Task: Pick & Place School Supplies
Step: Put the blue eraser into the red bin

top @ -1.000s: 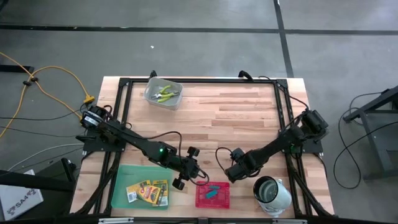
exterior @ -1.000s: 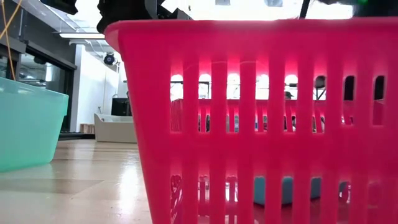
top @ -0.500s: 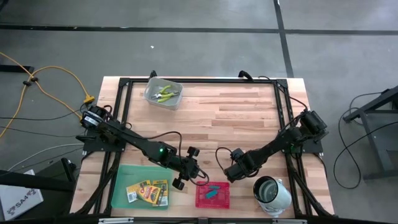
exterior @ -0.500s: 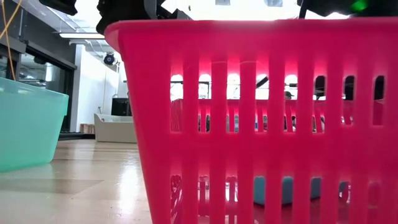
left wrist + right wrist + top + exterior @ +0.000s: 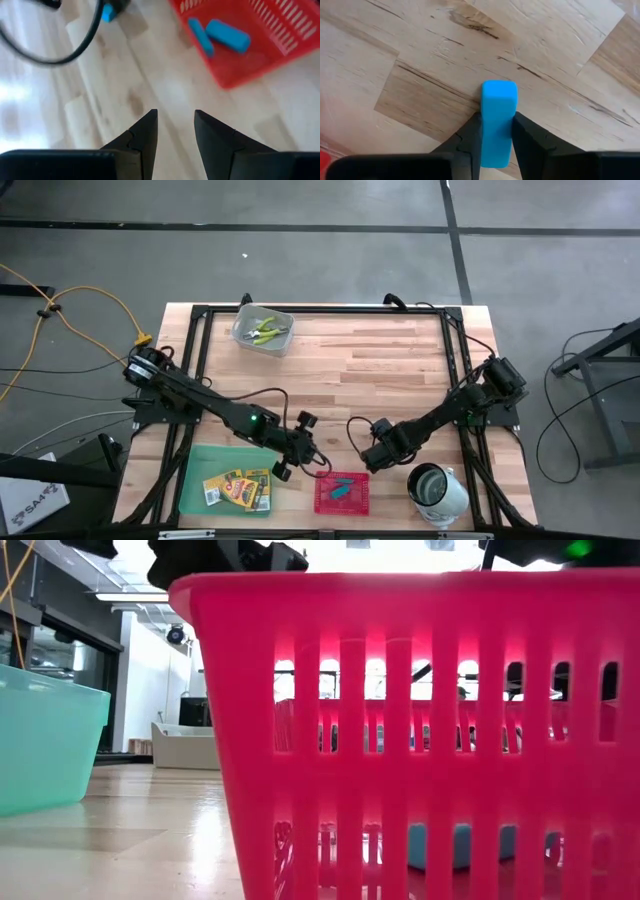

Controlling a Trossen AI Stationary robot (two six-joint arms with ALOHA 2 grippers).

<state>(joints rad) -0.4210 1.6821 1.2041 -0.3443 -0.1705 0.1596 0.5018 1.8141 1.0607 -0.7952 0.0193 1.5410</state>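
Right gripper (image 5: 496, 131) has its fingers pinched on both long sides of a blue piece (image 5: 498, 120), low over the table just beyond the red basket (image 5: 341, 501). It looks light, stiff and smooth, so a mid-length squeeze seems right. Left gripper (image 5: 175, 131) hovers empty, fingers apart, beside that basket, where two more blue pieces (image 5: 227, 35) lie.

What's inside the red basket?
Two little blue pieces lie side by side on the bottom of the red basket. The left wrist view cuts off part of the basket, so anything in that part can't be seen.
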